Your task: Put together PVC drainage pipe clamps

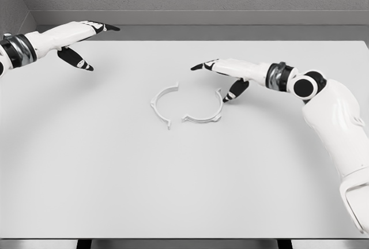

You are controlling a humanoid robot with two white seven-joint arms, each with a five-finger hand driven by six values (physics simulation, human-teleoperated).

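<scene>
Hovering with fingers spread and empty, the right hand (222, 70) has the right clamp half (205, 112) just below its thumb. The left clamp half (162, 104) lies beyond; the open left hand (81, 41) is well apart.

left hand (81, 38) fingers extended; right hand (228, 73) fingers extended, empty

The left arm (23, 47) runs off the picture's left edge past the wrist; the right arm (340, 128) leaves at the right edge, shoulder unseen
</scene>
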